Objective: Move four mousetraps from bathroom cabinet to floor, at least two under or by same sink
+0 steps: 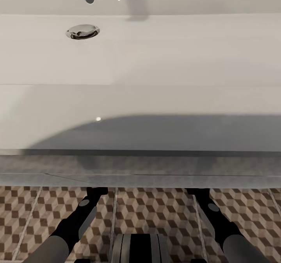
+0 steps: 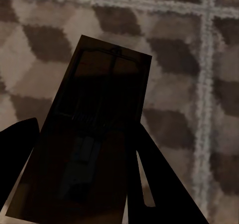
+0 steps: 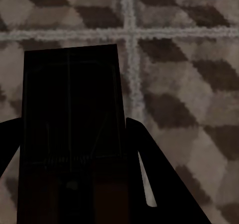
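The white bathroom sink spreads wide just below me in the head view, with its chrome drain at the back left. Both forearms reach forward and pass out of sight under its front edge. In the left wrist view, my left gripper is shut on a dark wooden mousetrap, held tilted just above the cube-patterned bathroom floor. My right gripper is shut on a second mousetrap over the same tiles, near a crossing of grout lines. The cabinet is out of view.
The vanity's front edge runs across the head view right above my arms. Patterned floor shows between my left forearm and right forearm. My own trunk is at the bottom centre.
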Available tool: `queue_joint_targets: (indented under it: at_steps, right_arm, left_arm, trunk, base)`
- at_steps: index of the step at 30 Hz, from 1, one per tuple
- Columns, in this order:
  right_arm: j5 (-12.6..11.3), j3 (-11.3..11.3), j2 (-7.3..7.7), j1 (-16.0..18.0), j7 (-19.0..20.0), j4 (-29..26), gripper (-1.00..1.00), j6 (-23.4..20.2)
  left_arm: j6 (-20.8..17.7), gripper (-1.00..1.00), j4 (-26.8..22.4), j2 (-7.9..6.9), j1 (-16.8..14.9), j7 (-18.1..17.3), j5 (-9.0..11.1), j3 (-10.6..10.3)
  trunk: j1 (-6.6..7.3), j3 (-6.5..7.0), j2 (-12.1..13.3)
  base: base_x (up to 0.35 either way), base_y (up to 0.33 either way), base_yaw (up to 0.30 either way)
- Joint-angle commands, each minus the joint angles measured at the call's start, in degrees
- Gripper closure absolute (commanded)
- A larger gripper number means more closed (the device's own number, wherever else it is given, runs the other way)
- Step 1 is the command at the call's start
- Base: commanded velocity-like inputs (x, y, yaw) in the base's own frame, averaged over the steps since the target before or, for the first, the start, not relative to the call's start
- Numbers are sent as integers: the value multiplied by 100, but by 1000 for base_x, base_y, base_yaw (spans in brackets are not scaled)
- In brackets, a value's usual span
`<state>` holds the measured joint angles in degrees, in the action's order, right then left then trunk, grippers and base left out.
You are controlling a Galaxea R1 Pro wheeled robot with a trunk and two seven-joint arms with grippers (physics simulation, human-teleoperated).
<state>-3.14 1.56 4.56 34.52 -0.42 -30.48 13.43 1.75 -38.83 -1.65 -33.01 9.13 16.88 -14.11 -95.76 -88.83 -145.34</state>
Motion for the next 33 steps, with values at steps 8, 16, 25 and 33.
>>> queue_joint_targets:
  at_steps: [8, 16, 25, 33]
  right_arm:
    - [-54, -6, 1, 2, 7, 25, 100, 14]
    - [-56, -8, 1, 2, 15, 237, 100, 11]
    - [-59, -37, 1, 2, 708, 407, 100, 10]
    - [-55, -33, 1, 2, 896, 430, 100, 3]
  left_arm:
    - [11, 100, -112, 5, -3, 86, 59, -48]
    - [12, 100, -118, 15, -2, 80, 40, -41]
    - [16, 100, -116, 21, -3, 55, 44, -39]
    - [10, 100, -116, 24, -2, 54, 44, -41]
  trunk:
    - [1, -3, -1]
    - [1, -3, -1]
    - [1, -3, -1]
    - [1, -3, -1]
  base:
    - [0, 0, 0]
    - [0, 0, 0]
    - [0, 0, 0]
    - [0, 0, 0]
